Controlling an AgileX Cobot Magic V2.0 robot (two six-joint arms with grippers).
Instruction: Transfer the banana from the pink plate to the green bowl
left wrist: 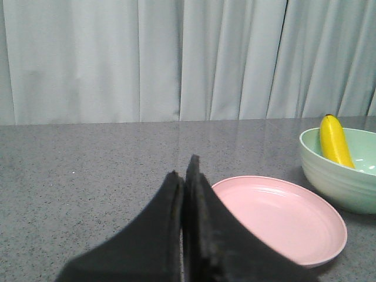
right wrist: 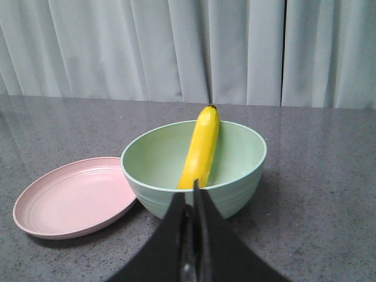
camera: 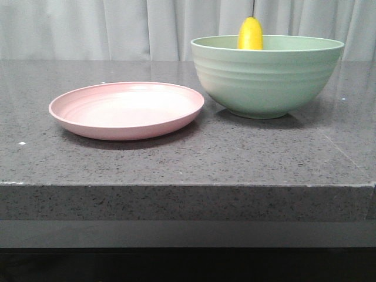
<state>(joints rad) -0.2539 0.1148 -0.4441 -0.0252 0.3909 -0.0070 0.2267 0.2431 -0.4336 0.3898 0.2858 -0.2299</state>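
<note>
The yellow banana leans inside the pale green bowl, its tip rising above the far rim; it also shows in the right wrist view and the left wrist view. The pink plate lies bare just left of the bowl, their rims close. My left gripper is shut and empty, held near the plate on its left. My right gripper is shut and empty, just in front of the bowl. Neither gripper shows in the front view.
The dark speckled stone table has its front edge near the camera. A pale curtain hangs behind the table. Open tabletop lies left of the plate and right of the bowl.
</note>
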